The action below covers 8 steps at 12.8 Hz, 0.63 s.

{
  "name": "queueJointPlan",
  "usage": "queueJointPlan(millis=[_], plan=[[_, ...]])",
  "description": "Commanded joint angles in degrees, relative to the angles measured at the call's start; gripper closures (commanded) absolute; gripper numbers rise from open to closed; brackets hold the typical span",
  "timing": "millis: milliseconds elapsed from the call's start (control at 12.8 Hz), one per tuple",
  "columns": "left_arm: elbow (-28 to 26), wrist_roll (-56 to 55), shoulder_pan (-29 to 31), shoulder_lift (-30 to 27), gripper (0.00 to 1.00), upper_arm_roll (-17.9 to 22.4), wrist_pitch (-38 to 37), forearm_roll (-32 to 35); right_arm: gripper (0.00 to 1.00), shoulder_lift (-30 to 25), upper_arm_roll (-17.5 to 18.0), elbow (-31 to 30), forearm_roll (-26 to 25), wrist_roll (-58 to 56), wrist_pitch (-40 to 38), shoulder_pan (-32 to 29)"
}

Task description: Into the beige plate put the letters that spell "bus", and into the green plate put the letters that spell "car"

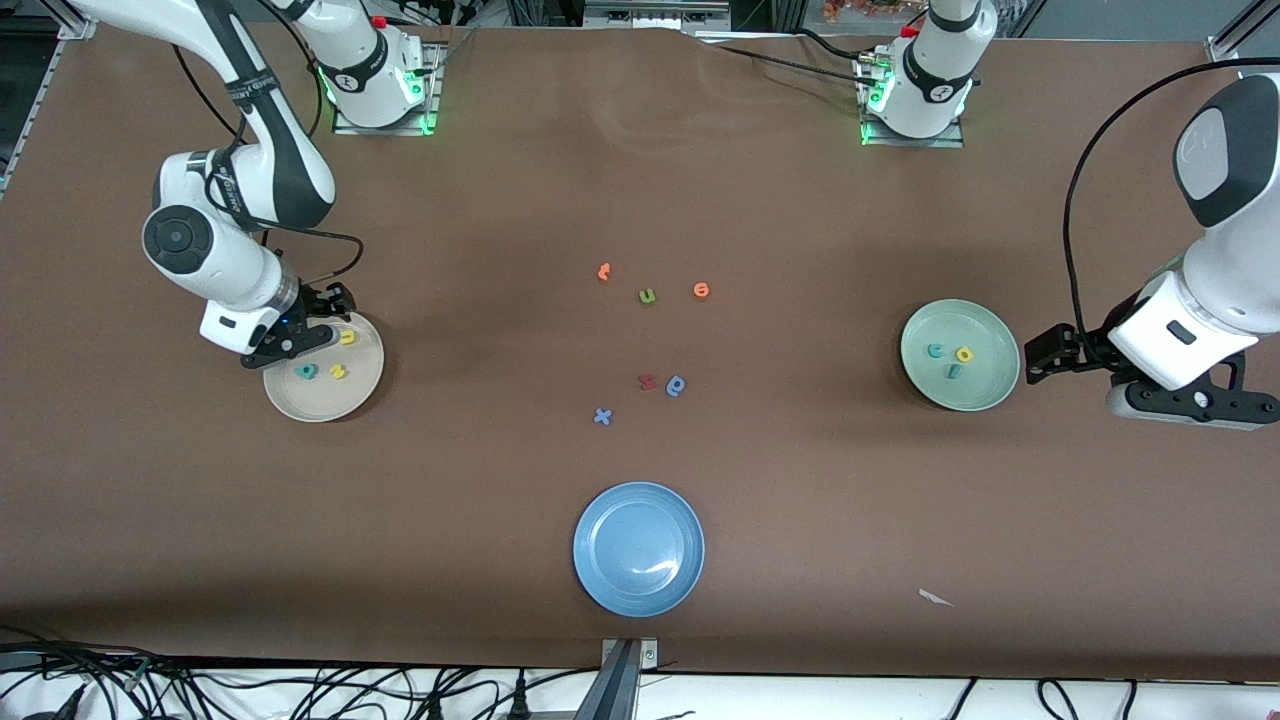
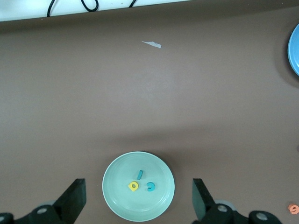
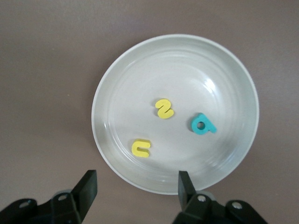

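Beige plate (image 3: 112,88) holds b, u, s; right gripper (image 3: 135,184) open above

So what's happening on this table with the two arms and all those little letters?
Two robot arms sort foam letters into plates. The right gripper hangs open over the beige plate, which holds the teal b, yellow u and yellow s. The left gripper waits open by the green plate, which holds a teal c, yellow a and teal r. Both words look finished. The spare letters lie mid-table, and the blue plate holds none.
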Motion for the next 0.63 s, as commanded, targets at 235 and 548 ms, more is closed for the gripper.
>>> queueJointPlan(millis=[235, 548], plan=[[0.9, 0.9, -0.1, -0.1, 0.0, 0.3, -1.0, -1.9, 0.16, -4.1, 0.6, 13.2, 3.1, -0.3, -15.0, 0.3], [0.9, 0.9, -0.1, -0.1, 0.0, 0.3, -1.0, -1.8, 0.14, -4.5, -6.9, 29.8, 5.4, -0.5, -34.1, 7.2]])
